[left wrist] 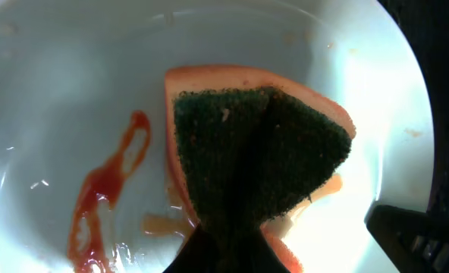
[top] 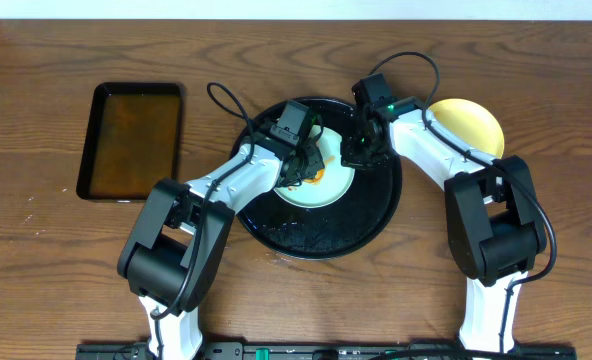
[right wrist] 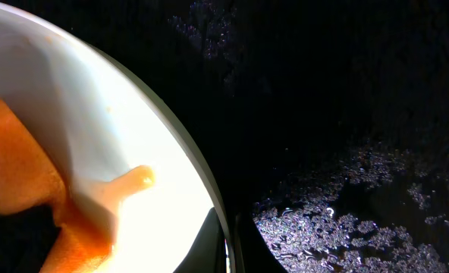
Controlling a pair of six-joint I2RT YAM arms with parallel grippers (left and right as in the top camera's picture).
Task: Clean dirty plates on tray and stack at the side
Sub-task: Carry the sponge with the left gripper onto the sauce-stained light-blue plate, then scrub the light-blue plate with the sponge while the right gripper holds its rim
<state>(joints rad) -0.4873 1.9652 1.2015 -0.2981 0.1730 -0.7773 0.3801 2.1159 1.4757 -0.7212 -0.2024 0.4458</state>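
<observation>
Wood-grain bench (top: 36, 80) from overhead: pale plate (top: 331, 188) on the round black tray (top: 316, 238), left gripper (top: 304, 165) over it, right gripper (top: 361, 150) at its right rim; left wrist: sponge (left wrist: 262, 159) clamped, sauce smear (left wrist: 103, 201) just frame-left of it; right wrist: narrow jaws apparently pinching the rim.

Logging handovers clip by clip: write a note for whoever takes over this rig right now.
The left gripper is shut on the sponge, which rests on the pale plate.
The right gripper has its jaws closed over that plate's rim, steadying it.
The pale plate sits on the wet black tray, with a red sauce smear on it.
The yellow plate lies on the table right of the tray and looks clean.
Left to do: scrub off the smear, then stack the plate at the side. No third plate is visible.
</observation>
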